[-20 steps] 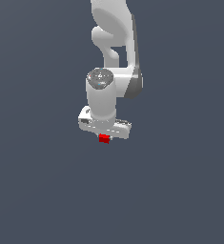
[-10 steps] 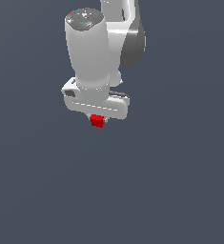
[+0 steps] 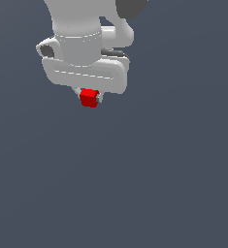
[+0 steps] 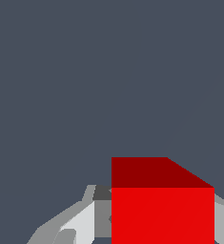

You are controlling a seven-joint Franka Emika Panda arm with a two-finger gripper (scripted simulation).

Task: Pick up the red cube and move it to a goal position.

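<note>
The red cube hangs just under the white hand of the arm, in the upper left of the exterior view. My gripper is shut on it, a short finger showing on each side. In the wrist view the red cube fills much of the picture between the grey fingers, with its bright face toward the camera and a darker face above. No goal marker shows in either view.
A plain dark grey-blue ground lies all around, with nothing else on it. The bulky white hand and arm take up the top of the exterior view.
The arm with the red cube has come much closer to the exterior camera and higher in its picture, shifting slightly to that view's left. The grip on the cube has held.
</note>
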